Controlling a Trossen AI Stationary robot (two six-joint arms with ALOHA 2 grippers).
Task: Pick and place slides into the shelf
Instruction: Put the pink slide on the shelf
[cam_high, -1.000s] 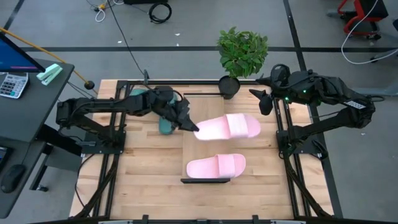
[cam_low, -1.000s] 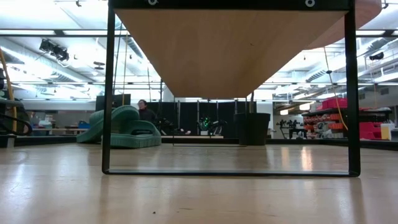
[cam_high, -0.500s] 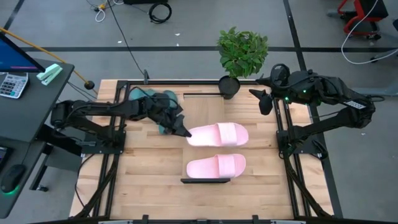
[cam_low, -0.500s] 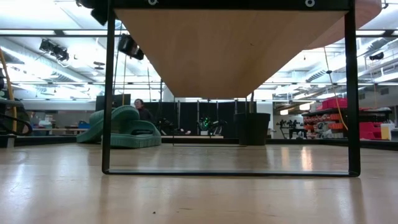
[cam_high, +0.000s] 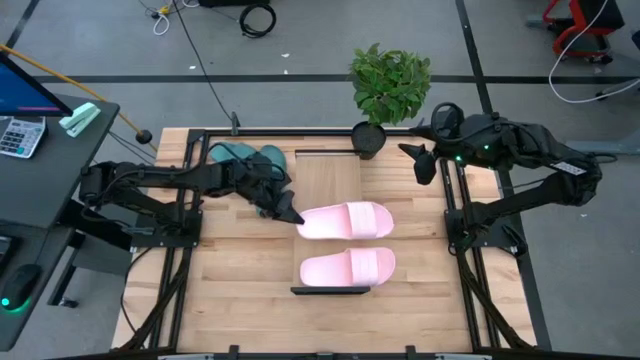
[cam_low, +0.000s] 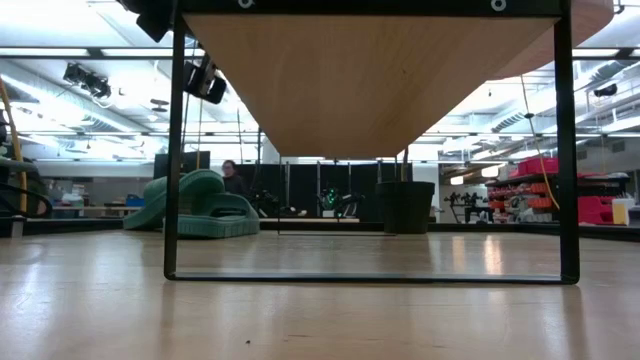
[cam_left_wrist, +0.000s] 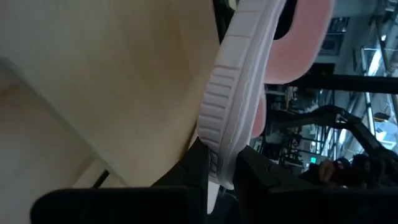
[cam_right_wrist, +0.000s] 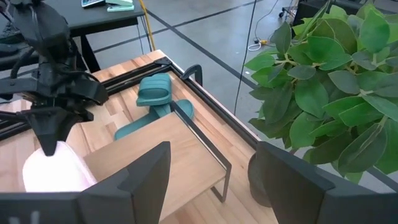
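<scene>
One light pink slide (cam_high: 346, 220) is held just above the shelf (cam_high: 327, 180), its left end pinched between the fingers (cam_left_wrist: 198, 167) of the left gripper (cam_high: 289, 215), which closes on the sole edge. A second pink slide (cam_high: 348, 267) rests just nearer on the same shelf. Two teal slides (cam_high: 240, 155) lie on the tabletop (cam_high: 230, 280) at the far left. The right gripper (cam_high: 418, 155) hovers at the far right by the potted plant (cam_high: 388, 85), fingers wide apart.

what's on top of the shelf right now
One pink slide lies on the shelf, near its front end; the other is held just above mid-board, its end pinched by the left gripper. The board is visible around them.
</scene>
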